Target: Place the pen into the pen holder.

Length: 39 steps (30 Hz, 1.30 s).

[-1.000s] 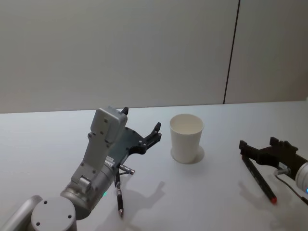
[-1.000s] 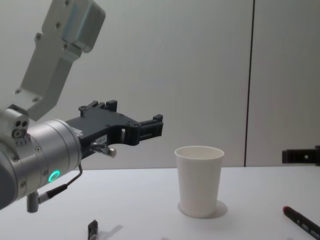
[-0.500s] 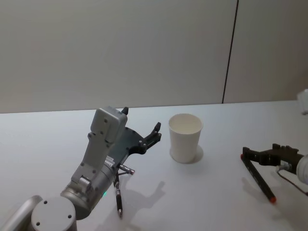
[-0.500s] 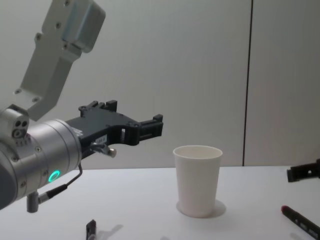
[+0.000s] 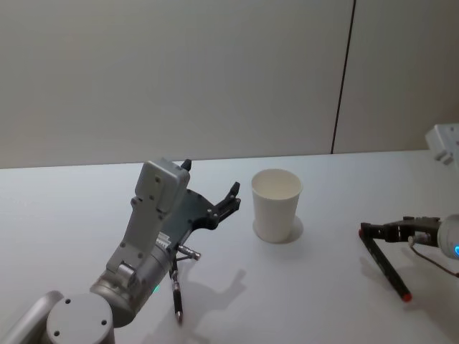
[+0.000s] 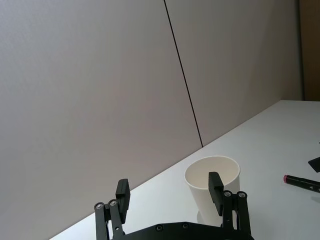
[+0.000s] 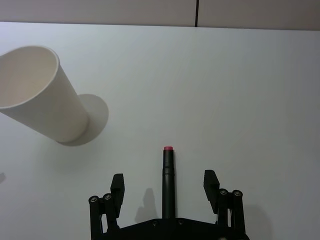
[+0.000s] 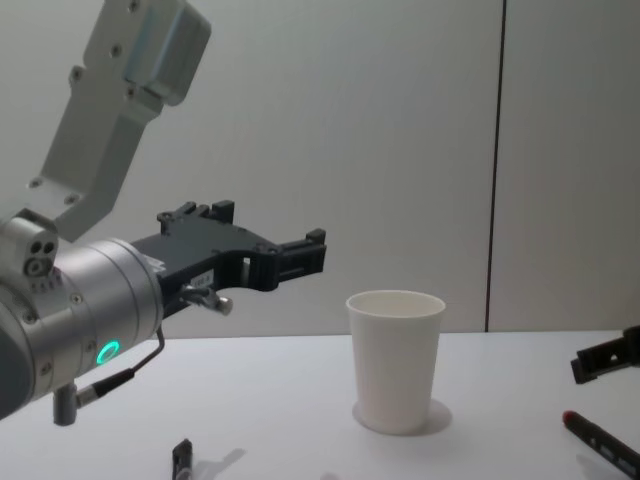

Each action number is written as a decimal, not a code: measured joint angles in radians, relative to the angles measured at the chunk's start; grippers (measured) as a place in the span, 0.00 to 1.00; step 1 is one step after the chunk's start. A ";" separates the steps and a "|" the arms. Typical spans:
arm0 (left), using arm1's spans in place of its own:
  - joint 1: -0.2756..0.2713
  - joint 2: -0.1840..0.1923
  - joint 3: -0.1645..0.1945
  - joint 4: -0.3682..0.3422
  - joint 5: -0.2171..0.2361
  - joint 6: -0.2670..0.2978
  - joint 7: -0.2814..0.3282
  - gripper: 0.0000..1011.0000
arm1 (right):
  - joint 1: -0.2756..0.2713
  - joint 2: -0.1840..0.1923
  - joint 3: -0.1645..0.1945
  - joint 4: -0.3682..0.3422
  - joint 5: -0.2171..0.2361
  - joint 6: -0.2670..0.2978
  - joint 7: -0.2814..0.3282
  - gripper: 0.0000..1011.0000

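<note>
Fingers (image 7: 117,181) spread wide, one each side of the red-tipped pen (image 7: 168,167) lying flat on the table (image 7: 260,100), not touching it; so right gripper (image 7: 164,179) seems set to pinch it; cup (image 5: 276,204) stands upright nearby, ready to receive; left gripper (image 6: 169,184), w/ fingers apart too, hangs idle.

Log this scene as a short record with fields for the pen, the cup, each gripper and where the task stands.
pen: black marker pen with a red tip, flat on the white table, to the robot's right of the cup
holder: plain white paper cup, upright, no pen in it
right arm: right gripper open, low, one finger either side of the pen
left arm: left gripper open, raised, holding nothing
other: second dark pen on the table under the left arm
status: pen not yet gripped
</note>
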 joint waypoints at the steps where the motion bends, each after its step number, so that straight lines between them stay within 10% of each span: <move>1: 0.000 0.000 0.000 0.000 0.000 0.000 0.000 0.99 | 0.015 -0.001 -0.002 0.017 -0.007 0.010 0.009 0.99; 39: 0.000 0.000 0.000 0.000 0.000 0.000 0.000 0.99 | 0.278 -0.055 -0.090 0.374 -0.228 0.114 0.257 0.99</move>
